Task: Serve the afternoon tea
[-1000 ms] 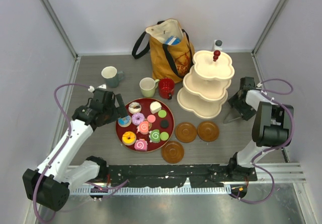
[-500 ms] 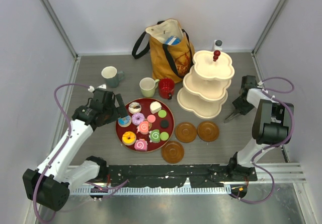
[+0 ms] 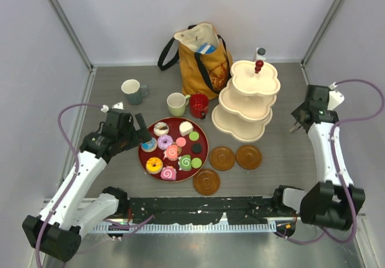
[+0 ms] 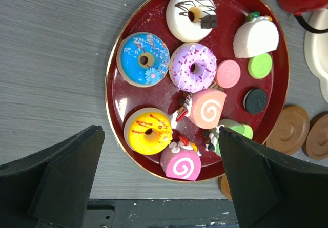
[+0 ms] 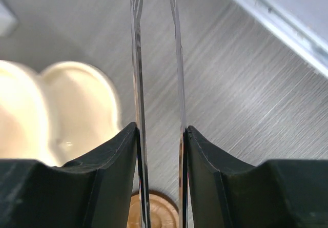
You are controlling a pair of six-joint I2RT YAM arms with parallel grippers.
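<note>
1. The left claw [image 4: 160, 132] is spread wide with nothing in it. Its wrist cam looks straight down on the red tray [image 4: 148, 97]. The yellow donut [image 4: 149, 132] sits right between the fingers, and a pink roll cake [image 4: 206, 108] is nearer the right finger. The blue donut [image 4: 144, 59] and purple donut [image 4: 193, 67] are further ahead.
2. The overhead cam is too coarse for the icing details, but it shows what the wrist cam crops out. This claw hangs at the tray's left rim. The grey-green mug [image 3: 133, 91] is well ahead of it. The pale green mug [image 3: 176, 104] and red mug [image 3: 198, 105] stand side by side past the tray's far rim.
3. The right claw [image 5: 160, 136] is pinching thin metal tongs [image 5: 136, 59], one finger on each blade, with a gap between the blades. Only its wrist cam shows that. From overhead the tool is a sliver I can't make out.
4. That wrist cam catches just the cream lobes of the stand [image 5: 66, 105] off to the claw's left, plus a brown saucer [image 5: 159, 212] peeking between the blades. The overhead cam shows all three tiers, with the claw just right of them and well apart from the tray. It also shows three saucers [image 3: 222, 158] clustered just beside the tray.
</note>
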